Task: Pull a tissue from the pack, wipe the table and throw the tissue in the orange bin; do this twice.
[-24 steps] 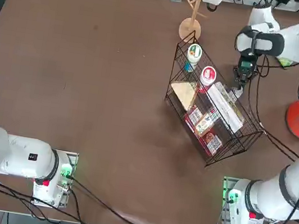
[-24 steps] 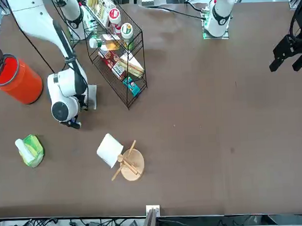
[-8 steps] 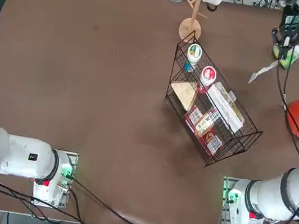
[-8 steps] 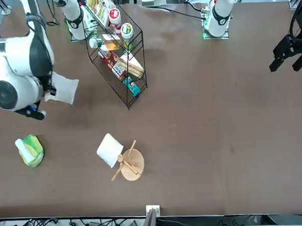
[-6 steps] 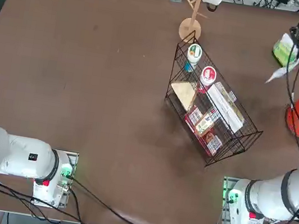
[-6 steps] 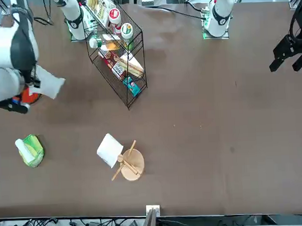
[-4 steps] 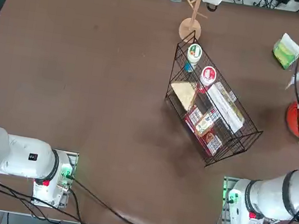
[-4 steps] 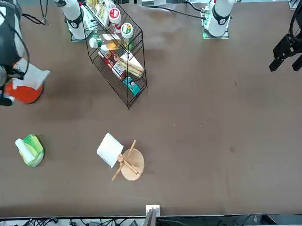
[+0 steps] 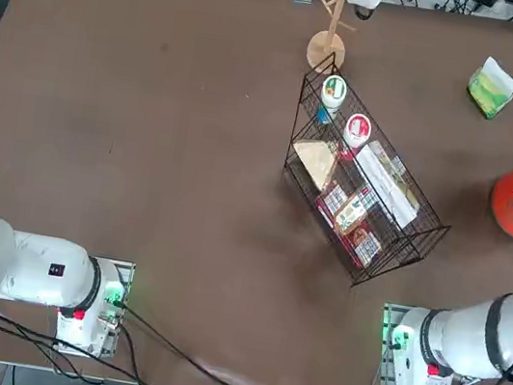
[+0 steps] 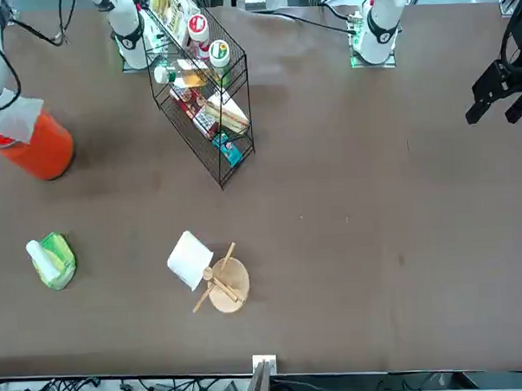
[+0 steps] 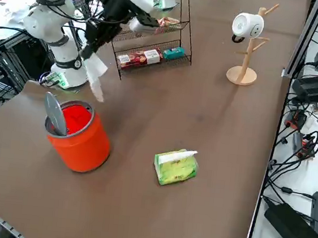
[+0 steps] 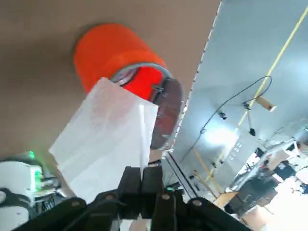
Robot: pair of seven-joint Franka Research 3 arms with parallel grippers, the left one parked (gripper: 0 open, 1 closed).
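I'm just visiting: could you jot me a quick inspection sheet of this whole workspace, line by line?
Surface: brown table, bare over most of it.
Job's things: green tissue pack lying flat; orange bin upright, lid open.
Clutter: wire rack of groceries; wooden stand with a white mug.
Grippers: right claw shut on a white tissue, above the bin.
Cables: black leads by the arm bases.
Surroundings: more cables off the table edge.
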